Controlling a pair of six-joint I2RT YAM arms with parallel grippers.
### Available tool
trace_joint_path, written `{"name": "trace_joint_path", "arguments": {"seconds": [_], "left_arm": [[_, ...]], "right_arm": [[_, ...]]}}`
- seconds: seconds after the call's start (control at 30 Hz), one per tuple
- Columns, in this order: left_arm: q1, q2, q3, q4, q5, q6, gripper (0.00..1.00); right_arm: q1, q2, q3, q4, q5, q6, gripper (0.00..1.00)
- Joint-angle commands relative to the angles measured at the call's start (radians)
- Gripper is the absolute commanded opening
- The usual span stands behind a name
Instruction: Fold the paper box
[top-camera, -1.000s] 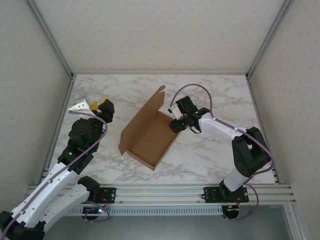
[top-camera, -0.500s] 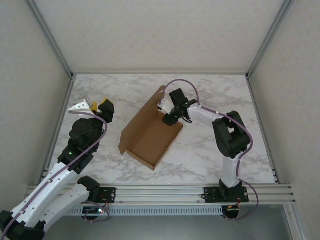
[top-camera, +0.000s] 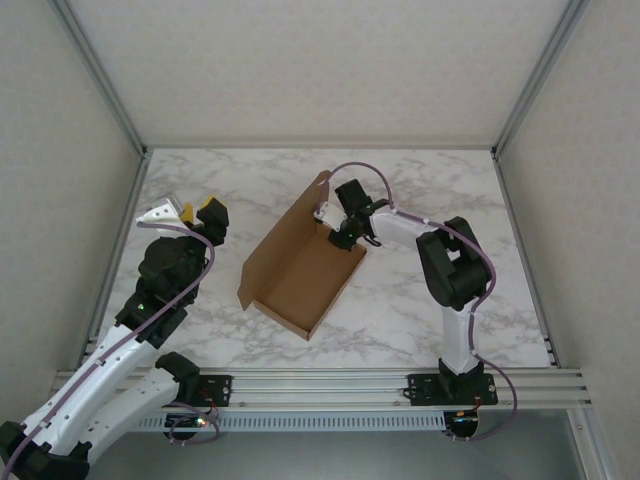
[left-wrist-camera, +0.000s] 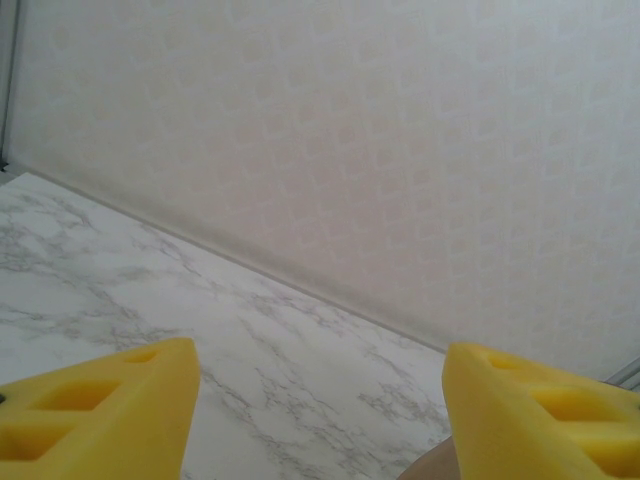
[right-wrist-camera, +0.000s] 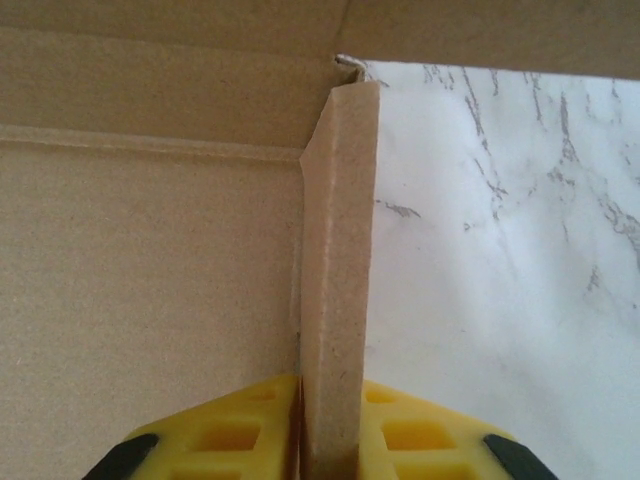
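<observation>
The paper box lies open in the middle of the table, a brown cardboard tray with a tall flap standing along its left side. My right gripper is at the box's far right corner, shut on the short upright side wall. In the right wrist view the yellow fingers press that wall from both sides, with the box floor to the left. My left gripper hovers over the table left of the box, apart from it. Its yellow fingers stand wide open on nothing.
The marble table is enclosed by pale walls, with metal posts at the back corners. A rail with both arm bases runs along the near edge. Free marble lies behind and to the right of the box.
My right gripper has moved left from beside the box to its far right wall and closed on it. The left arm has stayed in place.
</observation>
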Motion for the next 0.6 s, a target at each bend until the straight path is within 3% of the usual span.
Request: {"name": "trace_joint_path", "arguments": {"seconds": [0.0, 0.13, 0.37, 0.57], "left_arm": [[0.008, -0.008, -0.001, 0.006, -0.016, -0.019, 0.66], [0.008, -0.012, -0.002, 0.005, -0.019, -0.021, 0.66], [0.008, -0.013, -0.002, 0.005, -0.018, -0.025, 0.66], [0.008, -0.006, -0.004, 0.008, -0.011, -0.028, 0.66]], "right_arm": [[0.022, 0.038, 0.029, -0.043, 0.097, -0.029, 0.14], [0.036, 0.023, 0.001, -0.006, 0.207, -0.027, 0.08], [0.061, -0.023, -0.039, 0.063, 0.437, 0.0, 0.08], [0.055, -0.061, -0.07, 0.049, 0.428, 0.151, 0.11]]}}
